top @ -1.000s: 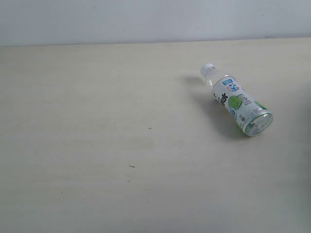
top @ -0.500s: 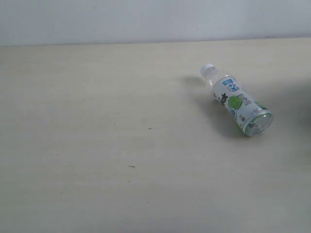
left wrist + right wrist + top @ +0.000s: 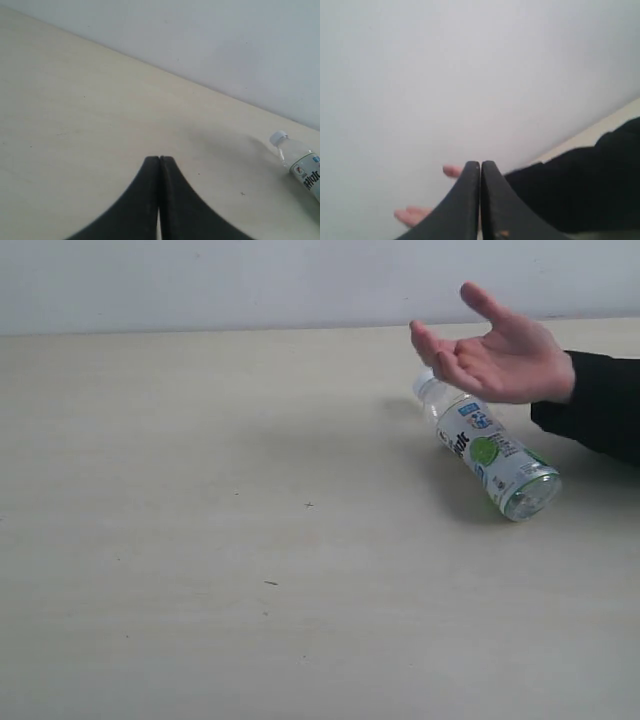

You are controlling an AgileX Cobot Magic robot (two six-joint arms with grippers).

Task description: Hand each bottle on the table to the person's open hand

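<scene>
Pale beige wood grain covers the wide surface [image 3: 200, 490], marked by a few tiny dark specks [image 3: 270, 583], with a plain whitish wall [image 3: 300, 280] behind its far edge. One clear plastic bottle [image 3: 490, 458] lies on its side on the right part of the surface. Its white cap [image 3: 278, 137] points toward the wall and its round base faces the near right. Its label [image 3: 470, 420] is white and blue with a green fruit.

A person's hand [image 3: 495, 355] reaches in from the right edge of the exterior view, palm up and fingers spread, on an arm in a black sleeve [image 3: 600, 405]. The hand sits over the cap end of the bottle. Whether it touches the bottle cannot be told from this angle.

The left wrist view shows the left tool [image 3: 159, 159] clenched, its two dark fingers pressed together with nothing between them. It is above bare surface [image 3: 75, 110], and the bottle [image 3: 302, 167] is well apart from it.

The right wrist view shows the right tool [image 3: 480, 163] clenched the same way and holding nothing. Beyond it are the wall, the pink fingertips of the hand [image 3: 415, 216] and the black sleeve [image 3: 570, 190].
</scene>
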